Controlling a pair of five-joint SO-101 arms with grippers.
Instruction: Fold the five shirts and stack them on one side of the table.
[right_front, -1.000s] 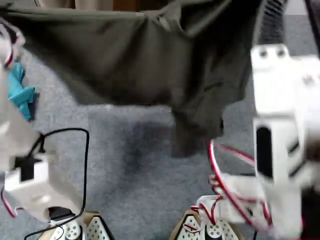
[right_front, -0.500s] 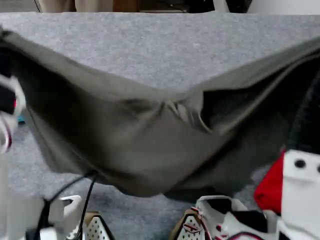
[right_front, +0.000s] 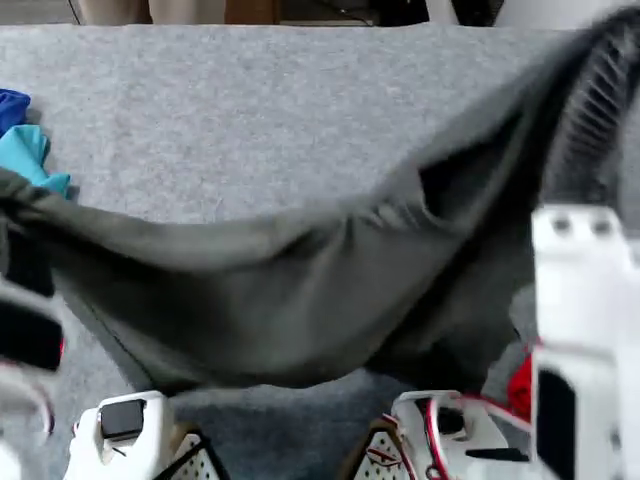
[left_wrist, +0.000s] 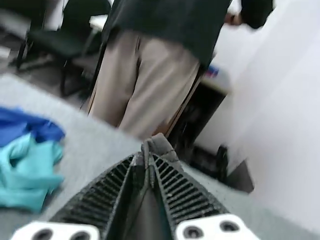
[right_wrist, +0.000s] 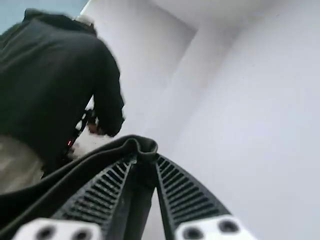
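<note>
Grey-green shirt (right_front: 300, 290) hangs stretched in the air over the near half of the table (right_front: 250, 100), sagging between both arms. Its span runs from the left edge up toward the far right corner. Left gripper (left_wrist: 149, 161) is pressed together on a bunched fold of the cloth, and right gripper (right_wrist: 145, 161) pinches another fold likewise. Blue shirt (right_front: 10, 108) and teal shirt (right_front: 30, 155) lie crumpled, touching each other, at the table's left edge.

The shirt (right_front: 300, 280) hangs above the table (right_front: 250, 110); other shirts (right_front: 28, 152) lie at its left edge.
</note>
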